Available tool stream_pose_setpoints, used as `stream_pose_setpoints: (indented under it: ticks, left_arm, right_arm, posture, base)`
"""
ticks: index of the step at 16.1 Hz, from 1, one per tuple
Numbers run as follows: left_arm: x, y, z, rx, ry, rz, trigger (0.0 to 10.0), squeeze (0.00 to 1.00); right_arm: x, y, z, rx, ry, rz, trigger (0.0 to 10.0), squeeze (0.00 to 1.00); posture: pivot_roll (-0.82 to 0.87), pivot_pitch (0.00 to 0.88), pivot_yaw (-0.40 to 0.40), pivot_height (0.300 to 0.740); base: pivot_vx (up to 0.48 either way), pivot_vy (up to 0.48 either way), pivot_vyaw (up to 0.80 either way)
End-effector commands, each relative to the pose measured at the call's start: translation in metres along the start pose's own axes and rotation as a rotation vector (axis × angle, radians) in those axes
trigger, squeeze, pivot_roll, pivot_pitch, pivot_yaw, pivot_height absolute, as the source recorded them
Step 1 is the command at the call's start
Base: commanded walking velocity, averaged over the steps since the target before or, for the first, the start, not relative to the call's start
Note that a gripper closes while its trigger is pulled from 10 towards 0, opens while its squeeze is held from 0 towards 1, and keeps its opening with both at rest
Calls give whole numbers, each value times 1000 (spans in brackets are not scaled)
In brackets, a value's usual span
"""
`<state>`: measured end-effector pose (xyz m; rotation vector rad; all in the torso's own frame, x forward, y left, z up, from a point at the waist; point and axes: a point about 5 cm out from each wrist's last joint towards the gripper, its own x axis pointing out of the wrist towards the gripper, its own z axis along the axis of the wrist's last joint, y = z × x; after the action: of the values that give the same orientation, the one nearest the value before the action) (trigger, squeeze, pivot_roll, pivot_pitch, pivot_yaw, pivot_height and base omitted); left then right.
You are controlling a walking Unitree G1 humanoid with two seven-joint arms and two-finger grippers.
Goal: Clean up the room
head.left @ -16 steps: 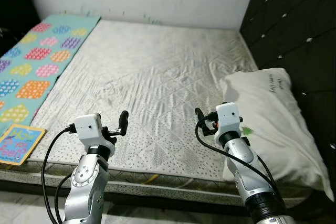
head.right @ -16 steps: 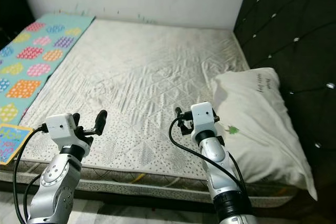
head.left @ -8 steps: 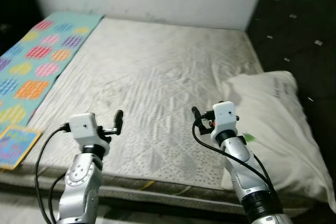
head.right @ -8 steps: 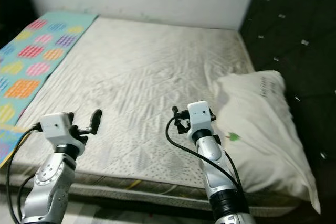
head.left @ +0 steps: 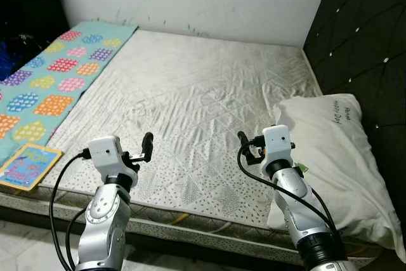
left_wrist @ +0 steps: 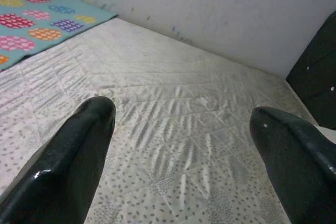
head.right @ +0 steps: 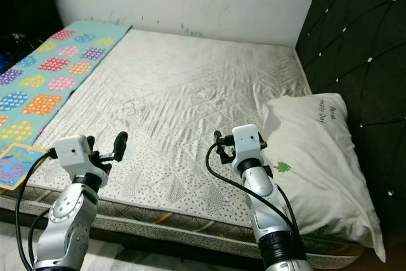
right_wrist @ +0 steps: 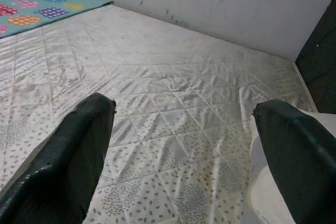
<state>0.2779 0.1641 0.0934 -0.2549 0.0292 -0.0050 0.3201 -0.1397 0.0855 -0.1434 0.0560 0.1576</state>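
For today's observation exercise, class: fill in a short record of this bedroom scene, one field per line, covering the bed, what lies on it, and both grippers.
bed: bare quilted mattress, dark tufted headboard on robot's right
pillow: white pillow, right side by headboard
blanket: teal patterned blanket, left edge
book: children's book, near left corner
left gripper: open, empty, over near edge
right gripper: open, empty, beside pillow

Mattress [head.left: 190, 93] centre bare, open passage; pillow [head.left: 330, 150] blocks right side, book [head.left: 28, 164] near left corner.
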Motion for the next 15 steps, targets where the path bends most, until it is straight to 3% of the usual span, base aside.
stream_pose_setpoints:
  ticks: [1,4,9,15]
  left_arm:
    - [2,1,-1,0,13,19,10000,0]
    - [3,0,0,-5,7,6,10000,0]
    - [3,0,-1,-8,8,7,10000,0]
    - [2,-1,-2,-10,13,5,10000,0]
  right_arm:
    - [3,-4,5,23,-18,-10,10000,0]
    - [3,-4,4,37,-5,-6,10000,0]
    - [3,-4,4,35,-5,-6,10000,0]
    - [3,-4,3,30,0,-2,10000,0]
  posture:
    - [-110,0,-30,740]
    - [-113,0,-29,740]
    - [-114,0,-27,740]
    - [-114,0,-28,740]
  base:
    - [0,0,0]
    - [0,0,0]
    - [0,260,-636]
    - [0,348,0]
